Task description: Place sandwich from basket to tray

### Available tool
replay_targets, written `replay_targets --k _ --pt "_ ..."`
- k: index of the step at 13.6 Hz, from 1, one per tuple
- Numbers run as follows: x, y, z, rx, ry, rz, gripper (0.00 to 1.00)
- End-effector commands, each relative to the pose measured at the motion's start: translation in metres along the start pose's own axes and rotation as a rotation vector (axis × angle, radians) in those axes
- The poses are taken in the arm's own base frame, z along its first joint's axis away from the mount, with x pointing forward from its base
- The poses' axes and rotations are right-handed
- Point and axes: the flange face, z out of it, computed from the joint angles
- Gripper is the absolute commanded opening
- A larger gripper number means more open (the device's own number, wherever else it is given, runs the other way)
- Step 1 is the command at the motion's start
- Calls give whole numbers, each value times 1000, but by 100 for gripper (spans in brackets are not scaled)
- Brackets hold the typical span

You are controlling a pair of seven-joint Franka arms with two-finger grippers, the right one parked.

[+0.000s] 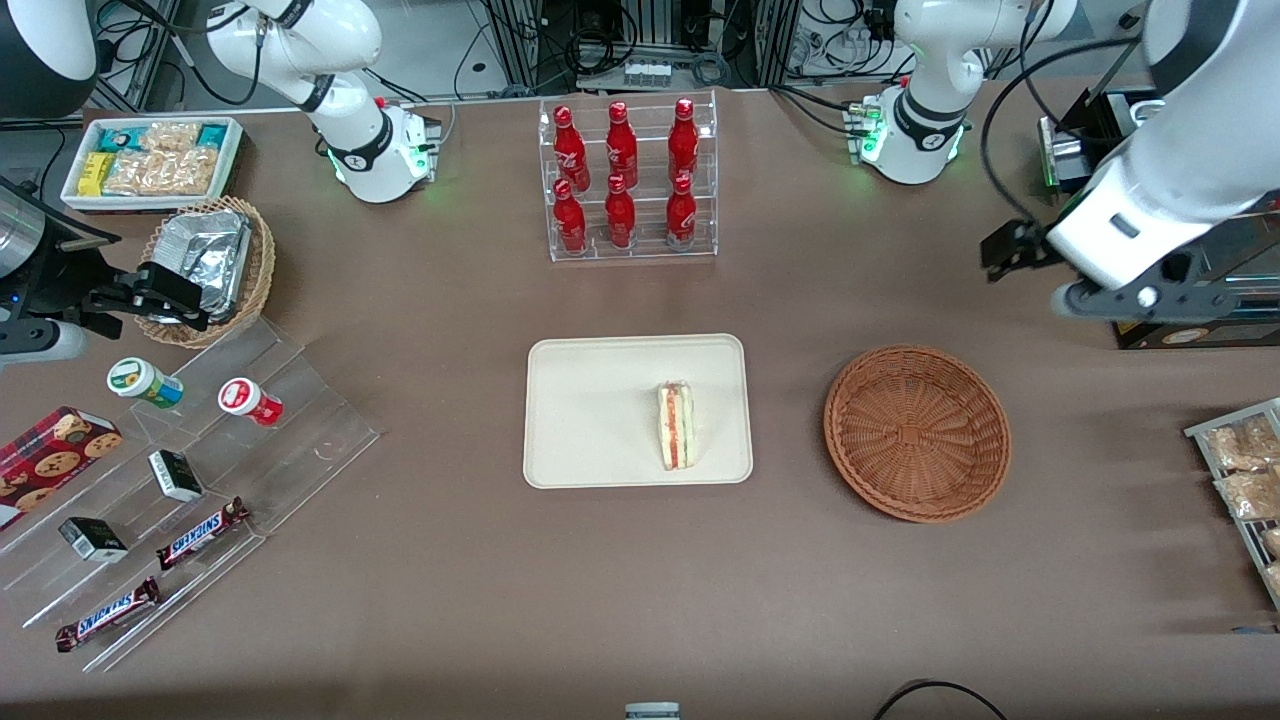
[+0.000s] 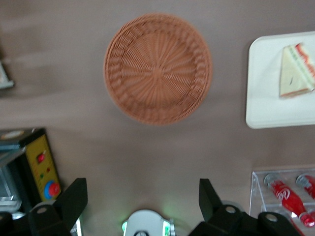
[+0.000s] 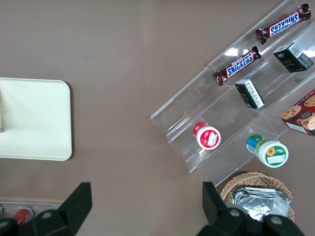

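The sandwich (image 1: pixel 676 425), a pale wedge with red and green stripes along its cut edge, lies on the cream-white tray (image 1: pixel 580 420) at the table's middle, near the tray's edge that faces the basket. The reddish-brown wicker basket (image 1: pixel 917 432) stands empty beside the tray, toward the working arm's end. My gripper (image 1: pixel 1003 255) hangs high above the table, farther from the front camera than the basket, open with nothing between its fingers. The left wrist view looks down on the basket (image 2: pixel 157 69), the tray's corner (image 2: pixel 266 98), the sandwich (image 2: pixel 295 71) and the spread gripper (image 2: pixel 142 201).
A clear rack of red bottles (image 1: pixel 628 180) stands farther back than the tray. Toward the parked arm's end are a tan basket of foil packets (image 1: pixel 215 265), a white snack bin (image 1: pixel 150 160) and acrylic steps (image 1: pixel 180 470). A wire rack of snack bags (image 1: pixel 1245 480) sits at the working arm's end.
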Motion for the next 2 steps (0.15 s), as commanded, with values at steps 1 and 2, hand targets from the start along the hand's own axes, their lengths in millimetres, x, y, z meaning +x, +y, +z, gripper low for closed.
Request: replay_targets --k 1,2 --pt "-5 -13 13 -4 -43 -1 100" --pt "-2 -13 20 -4 -59 0 100"
